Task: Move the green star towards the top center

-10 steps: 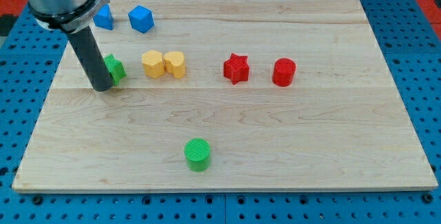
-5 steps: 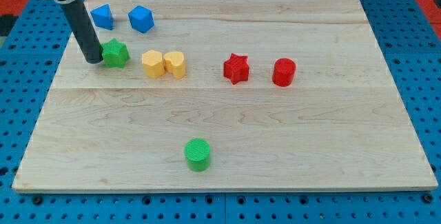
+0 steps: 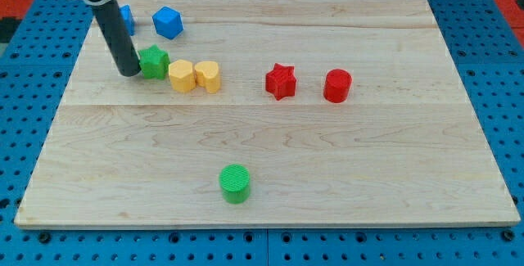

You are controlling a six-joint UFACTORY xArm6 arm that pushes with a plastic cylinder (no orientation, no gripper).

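Note:
The green star (image 3: 154,61) lies on the wooden board (image 3: 270,168) at the upper left. It touches the left one of two yellow blocks (image 3: 181,76). My tip (image 3: 128,73) stands against the star's left side, a little below its middle. The rod rises from there toward the view's top left and partly hides a blue block (image 3: 126,19).
A second yellow block (image 3: 208,76) sits beside the first. A blue block (image 3: 168,22) lies above the star. A red star (image 3: 280,81) and a red cylinder (image 3: 337,85) lie at centre right. A green cylinder (image 3: 236,183) stands near the bottom.
My tip went up, then right. The green star was pushed up and right and now touches the left yellow block. The other blocks have not moved.

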